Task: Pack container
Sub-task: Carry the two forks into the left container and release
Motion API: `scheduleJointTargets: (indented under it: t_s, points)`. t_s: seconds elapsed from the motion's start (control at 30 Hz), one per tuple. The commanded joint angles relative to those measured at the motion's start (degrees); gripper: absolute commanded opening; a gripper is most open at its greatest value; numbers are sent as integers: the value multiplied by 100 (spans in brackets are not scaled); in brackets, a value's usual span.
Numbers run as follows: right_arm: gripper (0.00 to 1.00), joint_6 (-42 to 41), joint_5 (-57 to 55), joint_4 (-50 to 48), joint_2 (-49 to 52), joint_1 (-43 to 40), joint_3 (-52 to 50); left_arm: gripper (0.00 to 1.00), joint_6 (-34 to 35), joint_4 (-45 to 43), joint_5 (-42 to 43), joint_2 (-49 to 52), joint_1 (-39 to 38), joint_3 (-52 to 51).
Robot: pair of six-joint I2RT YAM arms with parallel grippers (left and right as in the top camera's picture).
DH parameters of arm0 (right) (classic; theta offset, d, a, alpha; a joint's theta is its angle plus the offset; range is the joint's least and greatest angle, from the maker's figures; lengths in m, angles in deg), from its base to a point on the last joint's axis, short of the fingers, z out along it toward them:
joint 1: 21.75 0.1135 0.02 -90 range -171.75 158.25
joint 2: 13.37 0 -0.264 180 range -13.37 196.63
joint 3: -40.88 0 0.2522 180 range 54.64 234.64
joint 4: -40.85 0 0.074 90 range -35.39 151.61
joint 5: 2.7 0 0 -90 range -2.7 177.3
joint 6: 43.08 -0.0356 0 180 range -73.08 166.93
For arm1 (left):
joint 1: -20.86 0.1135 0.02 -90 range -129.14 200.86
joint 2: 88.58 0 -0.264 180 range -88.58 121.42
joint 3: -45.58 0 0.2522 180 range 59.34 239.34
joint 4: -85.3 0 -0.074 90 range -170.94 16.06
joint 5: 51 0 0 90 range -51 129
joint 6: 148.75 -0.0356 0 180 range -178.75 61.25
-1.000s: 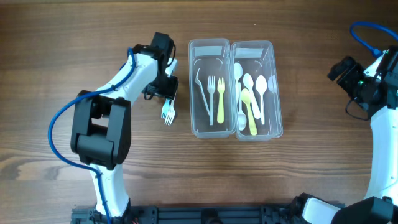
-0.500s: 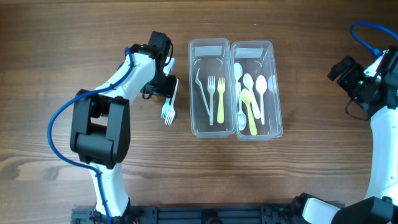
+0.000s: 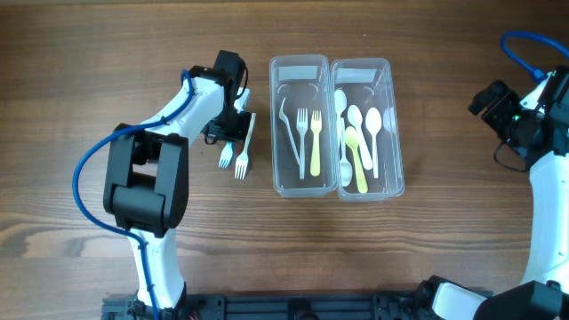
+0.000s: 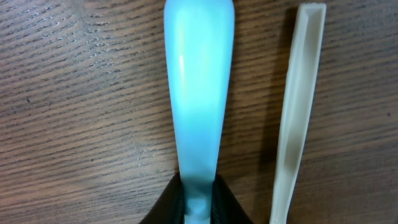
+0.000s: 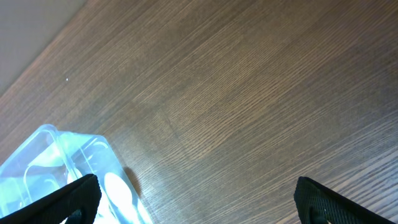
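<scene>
The packing looks mostly done, but it is not finished. The clear container (image 3: 272,124) sits in the middle of the worktop (image 3: 427,258) and is split into two compartments. The left compartment (image 3: 300,183) already holds a packed white fork (image 3: 302,129), a yellow fork (image 3: 315,149) and a clear utensil (image 3: 285,124) whose type cannot be made out. The right compartment (image 3: 391,182) holds several white spoons (image 3: 374,124) and a yellow spoon (image 3: 357,160).

Two pieces remain outside, lying side by side just left of the container: a blue fork (image 3: 226,157) and a loose white fork (image 3: 242,153), tines toward the near edge.

The left claw (image 4: 198,204) is clamped on the narrow neck of the blue fork's handle. In the wrist view its dark fingers pinch the handle from both sides. The loose white fork's handle lies just beside it on the right, not touched by the claw. Whether the blue fork is lifted off the wood or rests on it cannot be told.

The right claw (image 5: 199,202) hangs at the far right, well apart from the container, its fingers spread wide and holding nothing.

Judging by the sorting so far, both remaining forks belong in the left compartment, the blue one first and then the white one.
</scene>
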Motion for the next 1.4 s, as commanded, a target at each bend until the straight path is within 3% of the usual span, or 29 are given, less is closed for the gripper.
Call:
scheduleJointTargets:
  t_s: [0.0,0.17,0.3,0.5,0.67,0.9,1.0,1.17,1.27,1.37]
  points:
    - [100,-39,-103,-2,50,7,24,4,52,131,-33,59,9,-37]
    - [100,-42,-103,-4,50,7,24,4,431,673,-35,-310,2,433]
    - [100,-39,-103,-4,50,7,24,4,925,1368,352,-968,-103,1366]
    - [100,-39,-103,-4,50,7,24,4,2068,1029,667,-1950,-769,1700]
    - [100,-39,-103,-4,50,7,26,4,2966,782,282,-1687,-1416,1611]
    - [100,-39,-103,-2,50,7,24,5,3324,319,201,-717,-2017,1517]
    - [100,-42,-103,-4,50,7,26,13,3320,308,221,-470,-2157,1517]
    - [100,-39,-103,-4,50,7,26,50,3318,372,221,-684,-2107,1700]
    - [100,-39,-103,-4,50,7,24,63,3222,466,195,-1025,-1969,1882]
    - [99,-42,-103,-4,50,7,26,67,2828,529,197,-1453,-1746,1908]
